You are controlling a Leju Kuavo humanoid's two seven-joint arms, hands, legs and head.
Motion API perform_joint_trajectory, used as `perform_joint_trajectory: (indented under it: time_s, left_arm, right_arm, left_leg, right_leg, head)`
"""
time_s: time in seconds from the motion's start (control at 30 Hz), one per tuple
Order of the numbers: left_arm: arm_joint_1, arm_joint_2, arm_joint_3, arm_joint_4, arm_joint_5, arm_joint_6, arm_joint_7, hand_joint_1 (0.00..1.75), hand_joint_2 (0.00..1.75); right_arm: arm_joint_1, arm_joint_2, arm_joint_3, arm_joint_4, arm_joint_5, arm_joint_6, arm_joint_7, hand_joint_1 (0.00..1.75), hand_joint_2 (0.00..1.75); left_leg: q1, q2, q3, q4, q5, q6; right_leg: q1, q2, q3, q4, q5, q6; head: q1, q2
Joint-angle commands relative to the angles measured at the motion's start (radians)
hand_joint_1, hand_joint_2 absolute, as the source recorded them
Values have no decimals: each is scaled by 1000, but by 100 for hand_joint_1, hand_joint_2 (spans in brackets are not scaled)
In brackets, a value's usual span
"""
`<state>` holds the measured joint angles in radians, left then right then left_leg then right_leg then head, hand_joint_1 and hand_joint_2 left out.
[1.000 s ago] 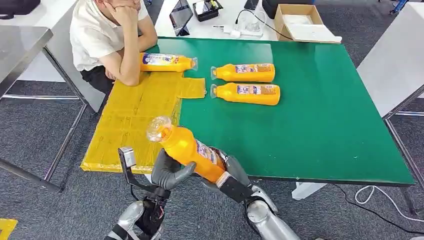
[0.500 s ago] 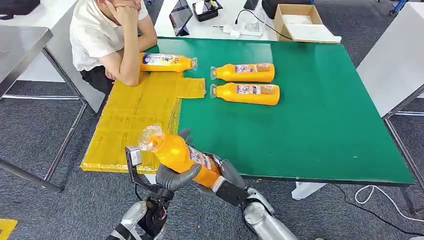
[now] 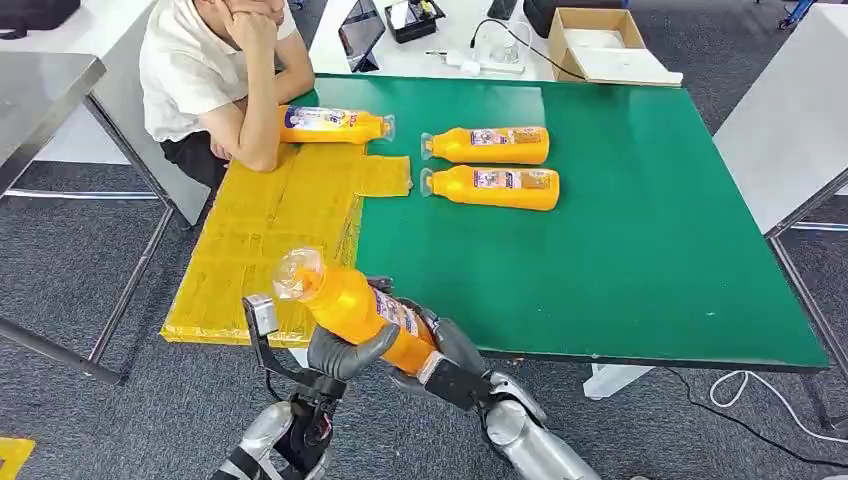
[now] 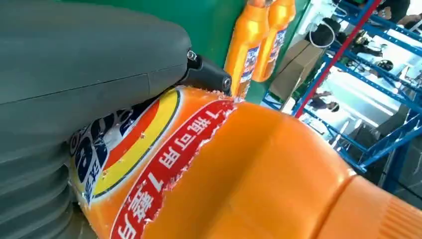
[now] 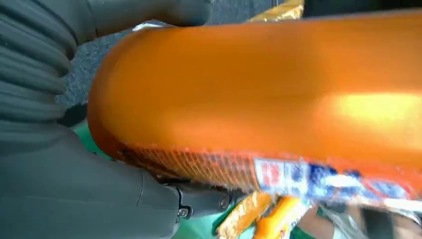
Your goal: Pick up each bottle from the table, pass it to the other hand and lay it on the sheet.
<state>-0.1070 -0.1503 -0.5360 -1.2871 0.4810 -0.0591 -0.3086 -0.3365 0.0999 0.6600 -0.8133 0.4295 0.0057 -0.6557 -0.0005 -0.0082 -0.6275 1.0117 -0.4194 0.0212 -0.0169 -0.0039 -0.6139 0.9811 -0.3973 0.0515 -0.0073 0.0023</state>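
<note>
This place looks like a robot test lab or a workshop room. The floor is dark grey carpet (image 3: 60, 270), as in an office. A large table with a green top (image 3: 640, 230) stands on metal legs, with white tables (image 3: 790, 130) close around it. On the far white table lie an open brown cardboard box (image 3: 600, 45), a black tablet (image 3: 360, 32) and white cables (image 3: 495, 50). A person in a white shirt (image 3: 190, 70) sits at the corner. The left wrist view shows blue metal shelving racks (image 4: 378, 99).

Legible markings: one label only.
We read white Chinese characters with a "7" on the red band of the held bottle's label (image 4: 169, 164); labels on other bottles (image 3: 497, 137) are illegible.
</note>
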Motion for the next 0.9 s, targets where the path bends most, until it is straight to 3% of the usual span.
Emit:
perform_joint_trajectory:
  time_s: [0.03,0.33,0.43,0.47,0.6,0.67,0.73,0.9]
  left_arm:
    - [17,56,59,-115,-26,-20,-16,175,175]
    - [23,58,92,-121,-40,-29,-2,175,175]
    - [18,52,117,-136,-282,253,-56,175,175]
    - [16,46,121,-139,-572,499,-141,175,175]
    - [-3,42,136,-136,-749,590,-96,175,175]
    - [-65,37,159,-40,-1082,757,-29,175,175]
    - [-81,-4,280,-23,-1314,757,15,175,175]
    - [-114,-20,316,32,-1354,757,-12,175,175]
  right_arm:
    - [62,-17,1,-39,-24,-29,28,0,0]
    - [99,-41,-72,-93,-46,-44,20,0,0]
    - [176,-49,-140,-224,6,-203,21,0,0]
    - [224,-32,-186,-317,-54,-178,-2,0,0]
    - [288,-42,-182,-510,5,-208,33,0,0]
    - [278,-46,-154,-551,34,-211,29,0,0]
    - [264,-40,-140,-549,38,-202,29,0,0]
    - [253,-34,-128,-534,38,-200,29,0,0]
  left_leg:
    - [1,1,5,-1,-2,-1]
    - [1,1,6,0,-3,-2]
    - [1,-2,4,0,-2,-1]
    - [1,-2,5,0,-2,-2]
    - [1,-1,7,2,-6,-3]
    - [1,-3,5,2,-4,-2]
    - [1,-2,4,0,-3,-2]
    - [1,0,3,0,-1,-1]
  right_leg:
    - [1,0,4,-1,-2,-2]
    - [1,1,6,-1,-2,-3]
    - [1,-2,5,0,-3,-3]
    - [1,-2,6,-1,-3,-3]
    - [2,-1,8,3,-7,-4]
    - [2,-3,6,2,-5,-3]
    - [1,-2,6,0,-3,-3]
    - [1,0,4,0,-1,-2]
  head:
    - [0,0]
    - [0,0]
    - [0,0]
    - [0,0]
    - [0,0]
    - [0,0]
    - [0,0]
    - [0,0]
